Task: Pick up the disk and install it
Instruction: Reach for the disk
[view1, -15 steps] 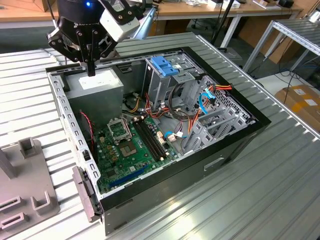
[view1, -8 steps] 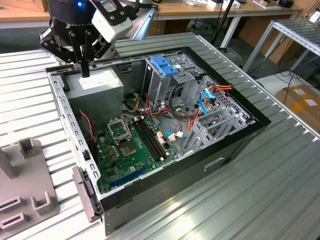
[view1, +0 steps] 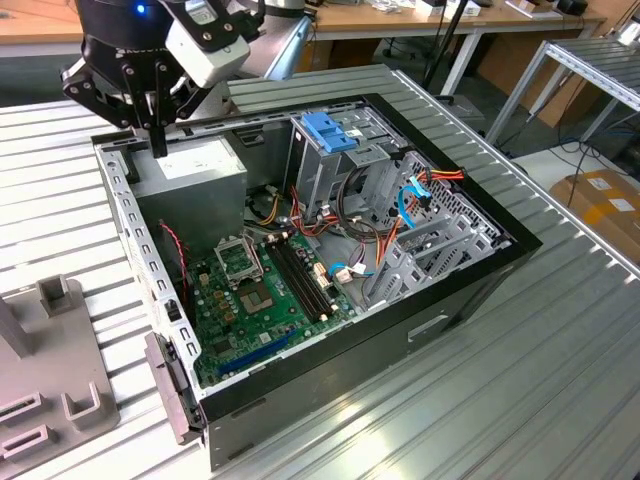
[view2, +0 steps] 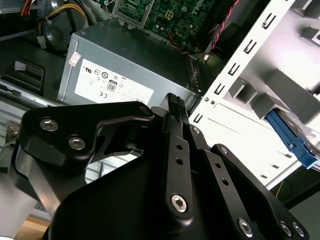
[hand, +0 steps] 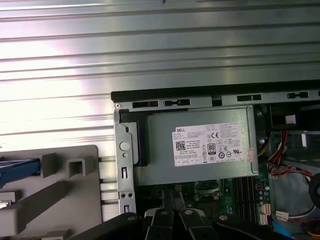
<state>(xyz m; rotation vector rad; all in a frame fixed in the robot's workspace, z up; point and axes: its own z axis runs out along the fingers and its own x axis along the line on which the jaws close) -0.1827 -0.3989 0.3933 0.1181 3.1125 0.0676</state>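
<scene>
My gripper (view1: 158, 148) hangs over the back left corner of the open computer case (view1: 470, 290), just above the power-supply box. Its black fingers (view2: 173, 107) stand together, shut, with nothing between them; the same tips (hand: 172, 196) show in the first wrist view over the motherboard's edge. Of the disk, a light-blue rail (hand: 20, 167) shows on the grey holder outside the case, and again as a blue rail (view2: 292, 142) in the second wrist view. The disk's body is cut off by the picture edges. The gripper is well apart from it.
The grey power-supply box (view1: 195, 165) with its white label lies under the gripper. A metal drive cage with a blue bracket (view1: 330, 130) stands at the case's far side, cables and the green motherboard (view1: 260, 290) beside it. The grey holder (view1: 50, 390) sits on the ribbed table at the exterior view's left.
</scene>
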